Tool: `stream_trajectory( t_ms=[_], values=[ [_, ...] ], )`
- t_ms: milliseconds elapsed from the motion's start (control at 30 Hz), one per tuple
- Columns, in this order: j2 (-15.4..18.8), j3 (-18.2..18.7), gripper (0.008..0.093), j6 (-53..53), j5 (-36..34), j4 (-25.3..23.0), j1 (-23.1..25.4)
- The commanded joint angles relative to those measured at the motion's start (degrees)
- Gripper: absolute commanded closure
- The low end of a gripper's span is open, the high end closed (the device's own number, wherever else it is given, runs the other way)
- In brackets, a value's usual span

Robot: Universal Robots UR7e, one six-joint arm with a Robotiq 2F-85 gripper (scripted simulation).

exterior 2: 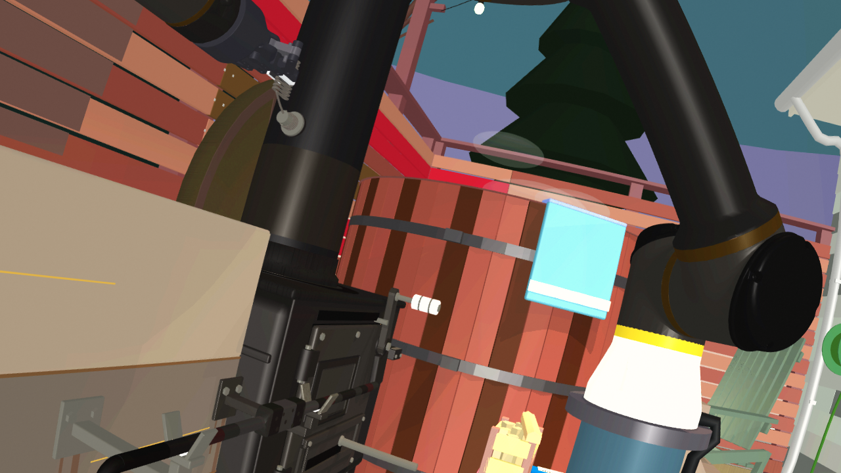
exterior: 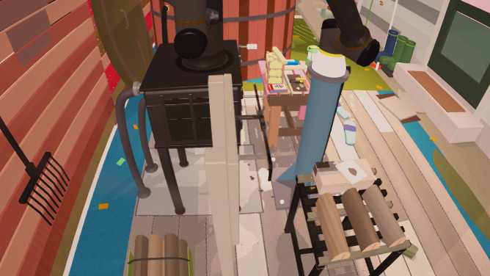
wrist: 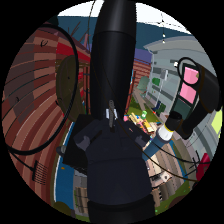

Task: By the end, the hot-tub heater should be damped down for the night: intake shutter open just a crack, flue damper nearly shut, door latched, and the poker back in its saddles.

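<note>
My gripper [exterior 2: 281,82] is high beside the black flue pipe [exterior 2: 329,88], closed around the coiled spring handle of the flue damper [exterior 2: 284,99], whose round hub [exterior 2: 290,121] sits on the pipe's side. In the wrist camera the handle [wrist: 111,115] stands up between my fingers against the pipe. Below, the black heater [exterior: 190,95] stands on thin legs with its door [exterior 2: 329,365] facing right. The poker [exterior 2: 235,429] lies across the front on grey brackets. A white knob [exterior 2: 426,305] sticks out at the heater's upper corner.
The flue pipe stands right against my wrist. A tall beige board [exterior: 222,165] leans in front of the heater. The red wooden tub [exterior 2: 470,306] is behind, a log rack [exterior: 352,220] and a cluttered table [exterior: 286,80] stand to the right.
</note>
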Motion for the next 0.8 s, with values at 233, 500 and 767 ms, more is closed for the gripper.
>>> stream_trajectory(
  t_ms=[233,500,767],
  values=[
    [-0.2,0.2,0.0934,1.2,0.1,-0.1,0.0],
    [-0.5,0.7,0.0934,4.0,0.2,-0.3,0.1],
    [-0.9,1.5,0.0934,8.6,0.3,-0.7,0.3]
  ],
)
